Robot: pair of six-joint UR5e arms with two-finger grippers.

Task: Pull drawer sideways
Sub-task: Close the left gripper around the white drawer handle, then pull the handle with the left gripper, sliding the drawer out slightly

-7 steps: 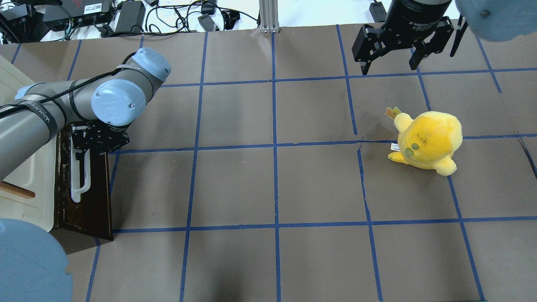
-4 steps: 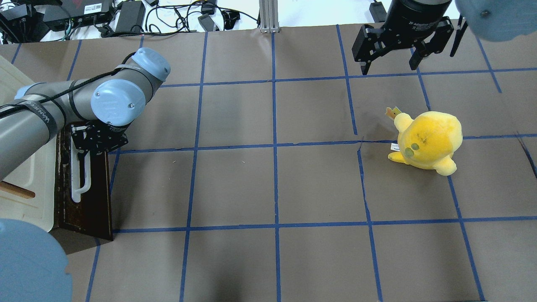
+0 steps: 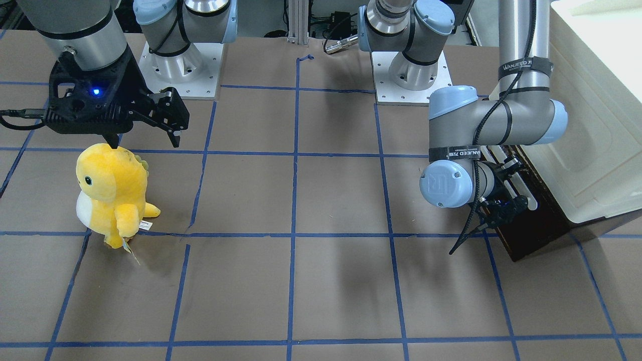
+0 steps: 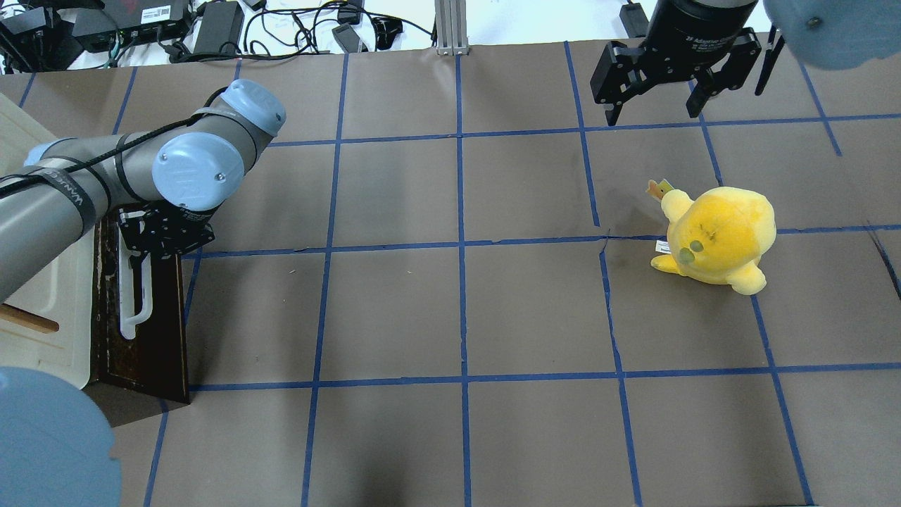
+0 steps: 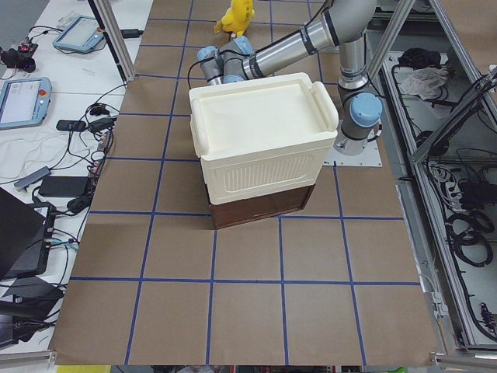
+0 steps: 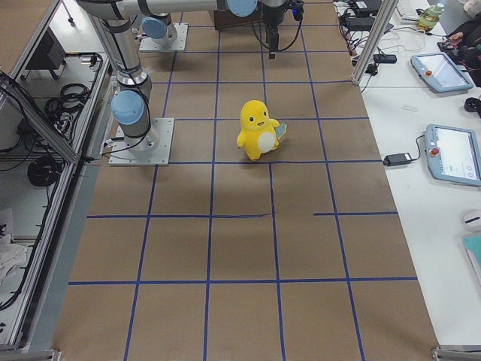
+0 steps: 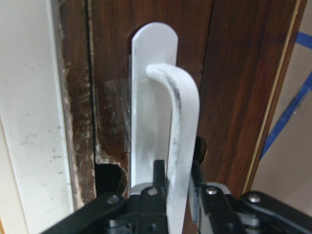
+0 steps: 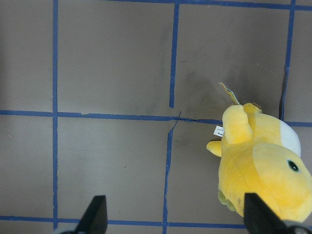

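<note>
Two grippers: left gripper (image 7: pixel 178 178) clamps white bar handle (image 7: pixel 183 112) of the drawer (image 4: pixel 151 331) at left, right gripper (image 4: pixel 652 116) hangs wide open near yellow plush toy (image 4: pixel 718 236).

The brown tabletop (image 4: pixel 394 310) is marked into squares by blue tape (image 4: pixel 462 282). A yellow plush toy (image 4: pixel 718 236) is stood on it; well apart from the toy, a white cabinet (image 5: pixel 260 148) with a dark drawer (image 4: pixel 158 338) is set.

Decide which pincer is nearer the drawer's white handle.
Left. The left pincer grips the handle; the right pincer hangs far across the table, by the yellow toy.
</note>
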